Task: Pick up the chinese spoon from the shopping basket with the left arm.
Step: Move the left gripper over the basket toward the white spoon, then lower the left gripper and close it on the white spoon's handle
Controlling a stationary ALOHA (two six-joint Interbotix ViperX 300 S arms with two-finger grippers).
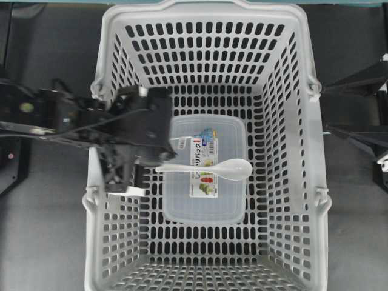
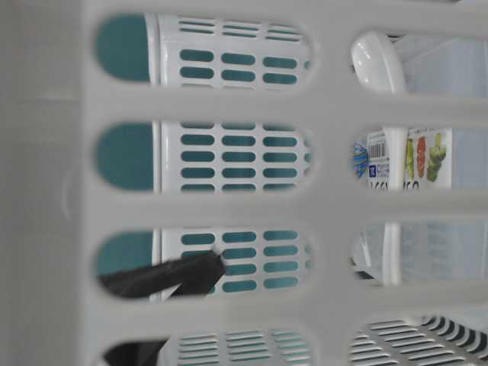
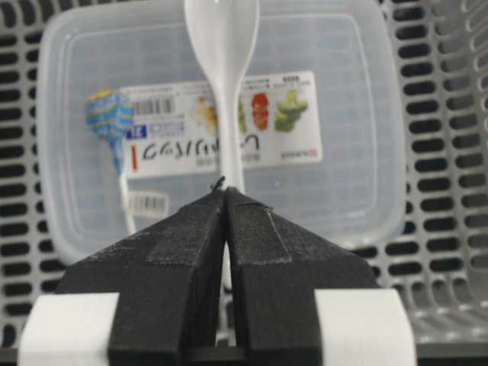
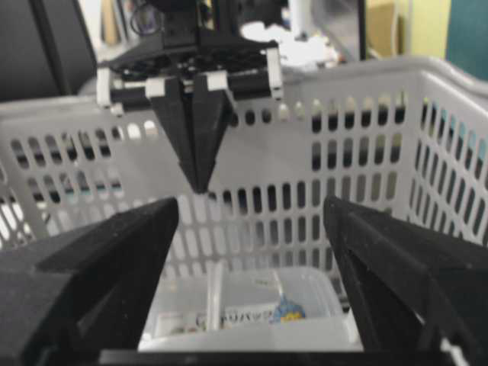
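Note:
The white chinese spoon [image 1: 212, 169] lies level over the middle of the light-grey shopping basket [image 1: 303, 182]. Its bowl [image 3: 221, 34] points away from the left arm [image 1: 130, 130]. My left gripper [image 3: 226, 191] is shut above the spoon's handle, and a strip of white shows in the slit between the jaws. In the right wrist view the left gripper [image 4: 200, 187] points down, its tips well above the basket floor. My right gripper [image 4: 250, 210] stands wide open with nothing between its fingers, just outside the basket's right rim [image 1: 330, 110]. The spoon [image 2: 377, 61] also shows through the basket's slots.
A clear rectangular food container [image 1: 206, 206] with a printed label [image 3: 221, 126] lies on the basket floor under the spoon. A blue-wrapped lollipop [image 3: 110, 118] is on top of it. The basket's tall slotted walls [image 4: 343, 137] enclose the left gripper.

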